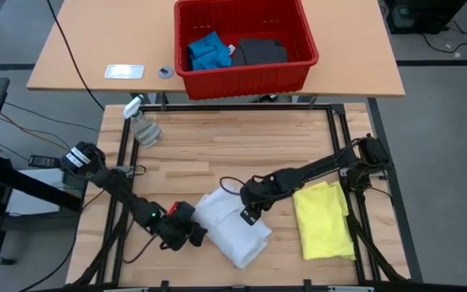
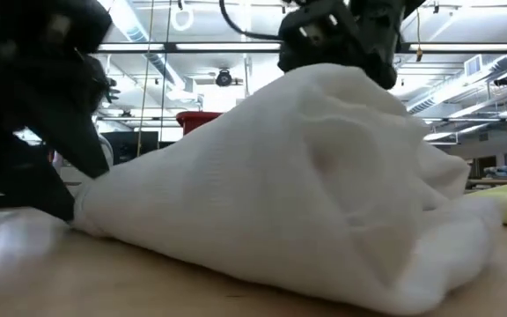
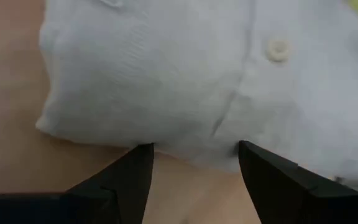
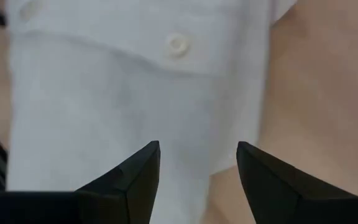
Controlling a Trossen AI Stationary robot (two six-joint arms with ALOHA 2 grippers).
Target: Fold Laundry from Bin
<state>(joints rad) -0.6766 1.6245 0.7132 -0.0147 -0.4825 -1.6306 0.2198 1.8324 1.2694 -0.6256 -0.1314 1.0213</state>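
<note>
Jaws spread on both grippers — left gripper [image 1: 191,235] at nine o'clock, right gripper [image 1: 250,212] at twelve — flanking the limp folded white cotton shirt [image 1: 233,227], best pinched by its hem.

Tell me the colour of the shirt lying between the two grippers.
White, with small white buttons. The white shirt shows best in the high view; the buttons show in the wrist views.
</note>
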